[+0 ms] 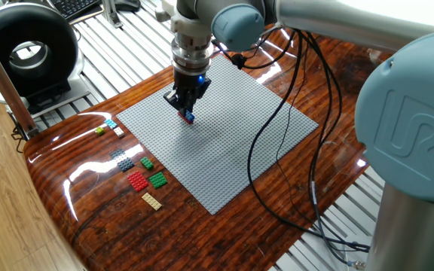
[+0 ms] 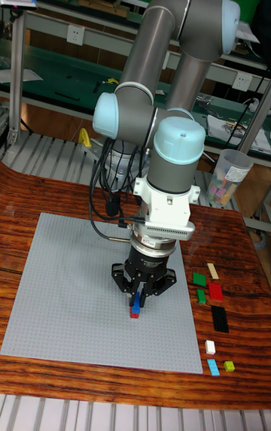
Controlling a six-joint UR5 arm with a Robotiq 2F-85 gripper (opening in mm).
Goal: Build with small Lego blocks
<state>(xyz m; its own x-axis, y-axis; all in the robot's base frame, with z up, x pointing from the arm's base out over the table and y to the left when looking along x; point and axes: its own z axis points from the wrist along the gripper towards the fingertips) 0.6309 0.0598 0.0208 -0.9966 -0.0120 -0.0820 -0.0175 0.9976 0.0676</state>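
My gripper points straight down over the grey baseplate, its fingers shut on a small blue Lego block. Directly under that block is a red one, at the plate's surface. Whether the red one is pressed onto the studs I cannot tell. Several loose small Lego blocks lie on the wood beside the plate: red, green, tan, dark grey, cyan, yellow-green, white.
The arm's black cables hang over the plate's far side and trail across the wooden table. A black ring-shaped device stands beyond the table's corner. A plastic cup holding small parts sits behind the table.
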